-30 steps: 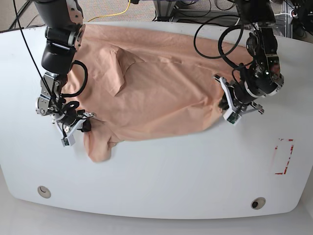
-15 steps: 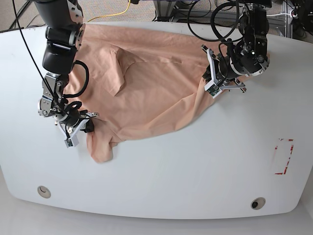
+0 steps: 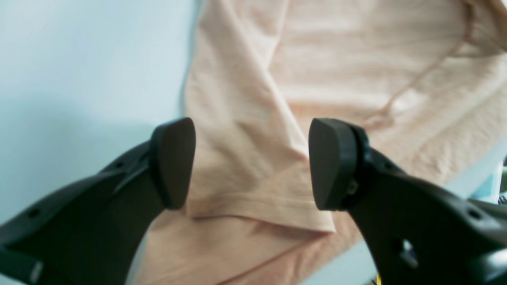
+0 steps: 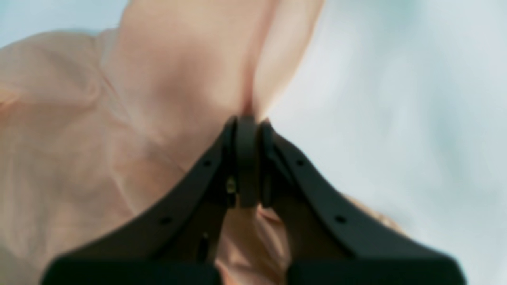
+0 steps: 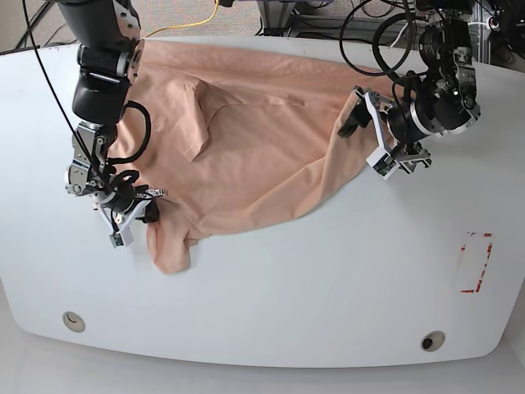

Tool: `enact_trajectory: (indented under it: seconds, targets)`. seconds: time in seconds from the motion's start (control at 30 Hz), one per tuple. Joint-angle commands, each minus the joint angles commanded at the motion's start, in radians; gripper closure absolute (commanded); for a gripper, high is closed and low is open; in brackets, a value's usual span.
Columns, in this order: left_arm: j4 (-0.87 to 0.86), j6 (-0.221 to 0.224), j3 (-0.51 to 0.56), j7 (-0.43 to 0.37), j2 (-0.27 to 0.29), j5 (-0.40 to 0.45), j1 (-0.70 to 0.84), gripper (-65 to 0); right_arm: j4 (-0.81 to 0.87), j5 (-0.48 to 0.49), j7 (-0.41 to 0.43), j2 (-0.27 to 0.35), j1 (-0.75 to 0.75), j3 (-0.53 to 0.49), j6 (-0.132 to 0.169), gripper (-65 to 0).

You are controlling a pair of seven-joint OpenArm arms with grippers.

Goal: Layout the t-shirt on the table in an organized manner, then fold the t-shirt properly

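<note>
The peach t-shirt (image 5: 254, 139) lies wrinkled across the far half of the white table (image 5: 295, 287), its right edge folded inward. At the shirt's lower left corner my right gripper (image 5: 130, 215) is shut on a pinch of the fabric (image 4: 186, 79), which rises from between the closed jaws of the right gripper (image 4: 247, 123). My left gripper (image 5: 367, 139) hovers open at the shirt's right edge. In the left wrist view the left gripper (image 3: 251, 162) has a hemmed flap of the t-shirt (image 3: 253, 166) lying below the gap, touching neither pad.
A red-outlined rectangle mark (image 5: 476, 263) sits near the table's right edge. Two small round holes (image 5: 74, 320) (image 5: 432, 340) lie along the front edge. Cables (image 5: 369, 33) and equipment crowd the floor behind the far edge.
The left gripper carried the shirt's right edge up and inward, then let go, opened and drew back slightly to the right. The right gripper has barely moved and keeps its hold.
</note>
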Motion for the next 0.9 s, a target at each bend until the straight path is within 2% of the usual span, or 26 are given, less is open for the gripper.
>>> enact_trajectory:
  seconds: [0.13,0.27,0.47,0.9]
  targets:
    - [-0.078,0.002,-0.066,0.002,0.000,0.000,-0.025,-40.0,0.000,0.000,0.000,-0.003,0.000,0.000,0.000,0.0]
    - [-0.187,0.002,-0.089,-0.002,0.000,0.000,-0.084,-40.0,0.000,0.000,0.000,-0.006,0.000,0.000,0.000,0.0]
    - [-0.301,-0.005,-0.087,-0.002,-0.002,-0.003,-0.110,-39.9,0.000,0.000,0.000,-0.006,0.000,0.000,0.000,0.0]
    - [-0.313,-0.006,-0.005,0.015,-0.002,-0.006,-0.089,-39.7,-0.002,0.000,0.000,-0.008,0.000,0.000,0.000,0.0]
